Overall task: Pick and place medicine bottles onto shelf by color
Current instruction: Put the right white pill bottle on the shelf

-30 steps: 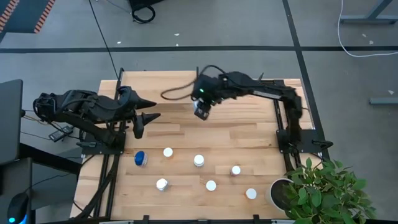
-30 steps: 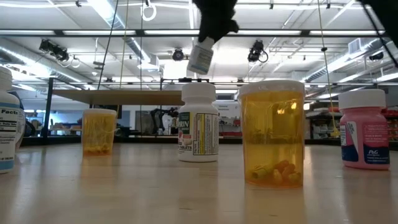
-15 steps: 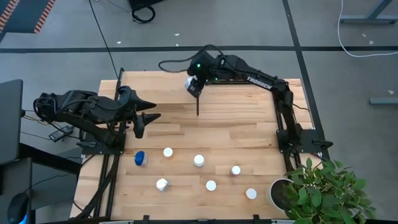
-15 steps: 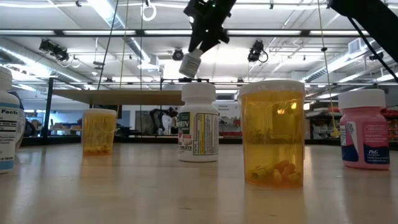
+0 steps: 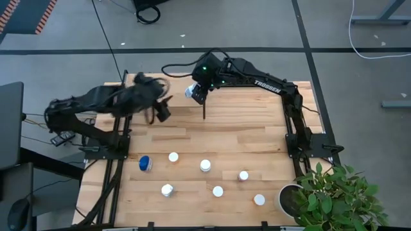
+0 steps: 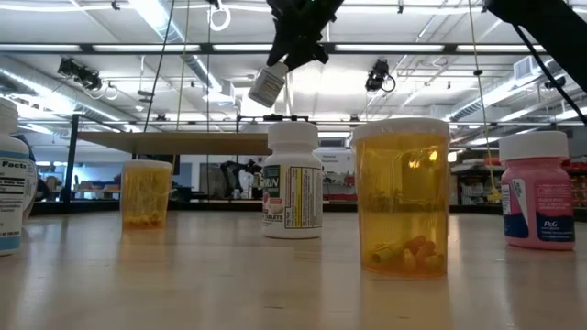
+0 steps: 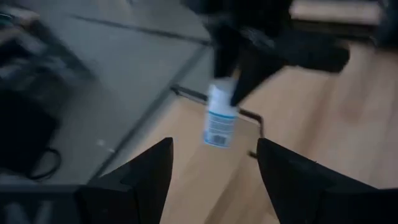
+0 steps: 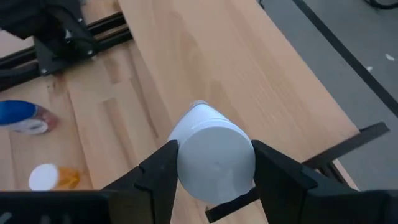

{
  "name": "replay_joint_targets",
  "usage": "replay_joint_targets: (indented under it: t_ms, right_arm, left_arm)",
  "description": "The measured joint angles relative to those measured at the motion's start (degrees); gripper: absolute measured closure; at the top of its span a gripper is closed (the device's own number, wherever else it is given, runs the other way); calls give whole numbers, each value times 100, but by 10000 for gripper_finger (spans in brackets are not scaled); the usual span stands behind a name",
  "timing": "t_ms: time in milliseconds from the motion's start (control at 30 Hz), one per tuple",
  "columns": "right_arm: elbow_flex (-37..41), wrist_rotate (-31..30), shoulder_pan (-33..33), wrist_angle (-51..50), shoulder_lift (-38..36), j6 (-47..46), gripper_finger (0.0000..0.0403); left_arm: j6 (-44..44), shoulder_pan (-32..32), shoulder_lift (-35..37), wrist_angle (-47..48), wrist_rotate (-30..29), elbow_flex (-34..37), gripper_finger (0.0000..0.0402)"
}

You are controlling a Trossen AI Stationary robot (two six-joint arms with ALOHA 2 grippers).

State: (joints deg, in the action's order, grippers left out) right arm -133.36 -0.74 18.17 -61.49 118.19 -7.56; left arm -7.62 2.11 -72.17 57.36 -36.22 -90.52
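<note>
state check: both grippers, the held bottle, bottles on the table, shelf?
right gripper: shut on white bottle, above the shelf
white bottle: held, tilted, off the table
left gripper: open, empty, near the held bottle
table bottles: upright, untouched
blue-capped bottle: on the table
shelf: bare where visible

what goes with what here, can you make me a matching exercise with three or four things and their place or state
Things:
1. right hand
2. left hand
3. blue-capped bottle
4. white bottle

States:
a. open, holding nothing
b. standing on the table
c. shut on a bottle
d. carried tilted in the air

Pairs: 1-c, 2-a, 3-b, 4-d
</note>
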Motion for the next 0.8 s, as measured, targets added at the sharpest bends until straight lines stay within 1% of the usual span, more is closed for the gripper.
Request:
replay_joint_targets:
  t_ms: [67,100,267,433,533,600,700,800]
  right_arm:
    - [-19,71,-8,-6,0,56,215]
    - [-26,123,-8,5,0,75,215]
    - [-65,448,63,-51,-63,54,215]
    - [-151,1048,308,131,-283,-316,214]
    - [-166,1305,459,279,-400,-573,214]
    - [-166,1395,523,303,-461,-679,214]
    - [-166,1483,583,331,-479,-857,214]
    - [-166,1639,575,313,-476,-909,214]
  left_arm:
    - [354,332,-206,-133,807,0,153]
    - [520,457,-303,-225,1065,0,149]
    - [1056,944,-568,-387,1373,4,123]
    - [953,1351,-656,-549,2051,2,97]
    - [1185,1494,-715,-894,2120,4,83]
    - [1386,1617,-751,-1132,2152,0,76]
    - [1465,1760,-834,-1576,2226,-2,68]
    - [1620,1909,-966,-1649,2217,-2,65]
